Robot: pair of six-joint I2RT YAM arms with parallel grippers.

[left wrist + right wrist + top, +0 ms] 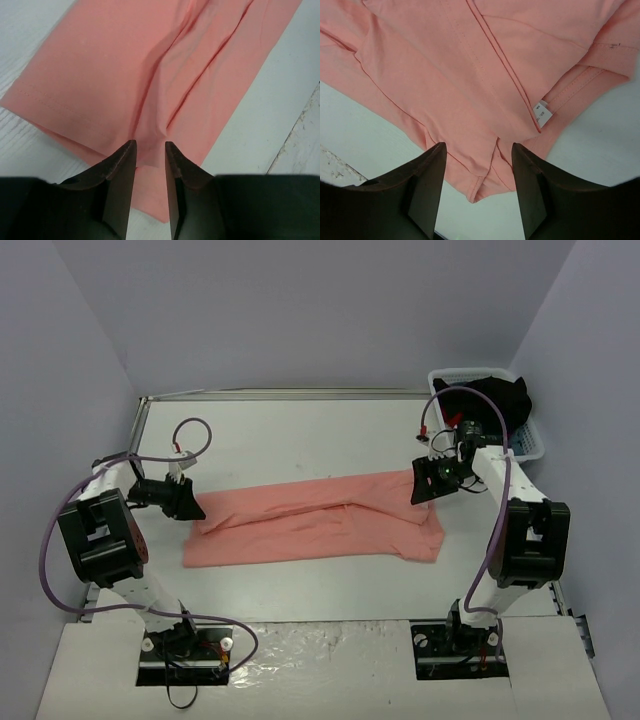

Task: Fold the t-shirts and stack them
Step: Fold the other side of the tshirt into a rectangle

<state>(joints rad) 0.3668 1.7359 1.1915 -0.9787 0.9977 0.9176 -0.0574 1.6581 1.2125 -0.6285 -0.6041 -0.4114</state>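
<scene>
Top view: one salmon-pink t-shirt (318,520) lies on the white desk (300,435), folded into a long band running left to right between the two arms. Left tool (188,502) sits at the band's left end, right tool (428,484) at its right end. White basket (536,446) at the far right corner, dark clothes (488,396) heaped in it. Only this view shows the whole shirt and the basket. It is too small to show how the jaws stand.

Left wrist view: the two dark fingers (120,172) are parted by a narrow gap, released, with pink cloth showing in the gap below them. A pucker of folds runs up the cloth and ends just ahead of the fingertips. Stitched hem (40,97) at the left edge, bare desk on both sides of the band. Can't tell if the tips touch the cloth.

Right wrist view: fingers (427,172) stand wide apart, released, nothing between them but cloth lying flat underneath. Several layers overlap here, with a seam running down the middle. A small white label (543,112) shows at a stitched edge, seen in no other view. The corner of the fold pokes out between the fingers onto white desk.
</scene>
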